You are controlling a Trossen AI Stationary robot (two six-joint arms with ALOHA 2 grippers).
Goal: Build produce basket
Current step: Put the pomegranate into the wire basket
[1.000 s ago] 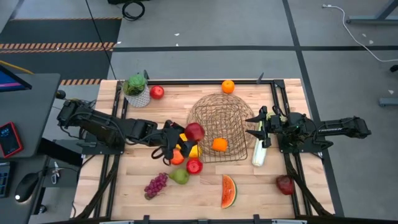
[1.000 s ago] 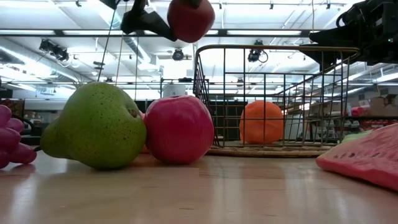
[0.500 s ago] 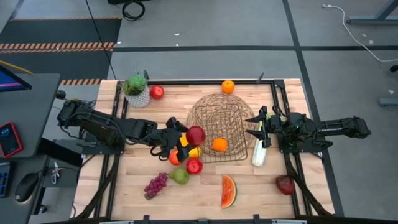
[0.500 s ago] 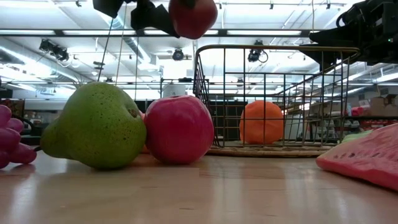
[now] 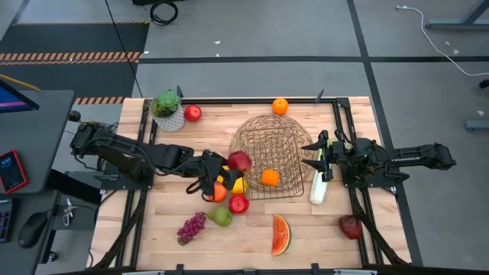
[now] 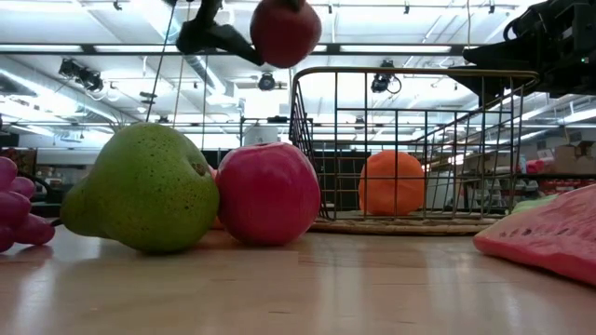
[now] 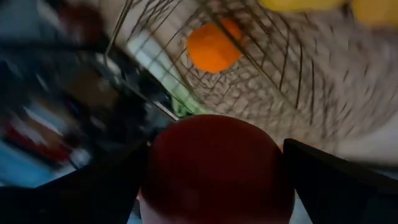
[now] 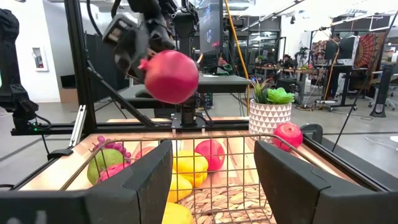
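My left gripper (image 5: 231, 165) holds a red apple (image 5: 240, 160) in the air beside the left rim of the wire basket (image 5: 263, 128), which stands mid-table. In the low view the apple (image 6: 285, 28) hangs high above the tabletop. One orange (image 5: 269, 177) lies on the basket's floor. Under the gripper lie yellow pieces (image 5: 238, 185), an orange piece (image 5: 218, 192), a red apple (image 5: 238, 203) and a green pear (image 5: 221, 217). My right gripper (image 5: 319, 158) waits at the basket's right side, open and with nothing in it. My left gripper pinches the red apple's two opposite sides (image 7: 155, 180) between its two fingers (image 7: 339, 186). The fingers slant downward from the table's left. The apple is lifted clear of the table, above the top of the basket.
Purple grapes (image 5: 191, 227) and a watermelon slice (image 5: 280, 234) lie near the front edge. A celery stalk (image 5: 317, 186) lies right of the basket, with a dark red apple (image 5: 351, 226) nearer the front edge. An orange (image 5: 280, 105), a red apple (image 5: 192, 113) and a potted plant (image 5: 168, 110) stand at the back.
My left gripper has rolled about its own pointing line with the red apple still in its hold. It has stayed in place beside the basket's rim.
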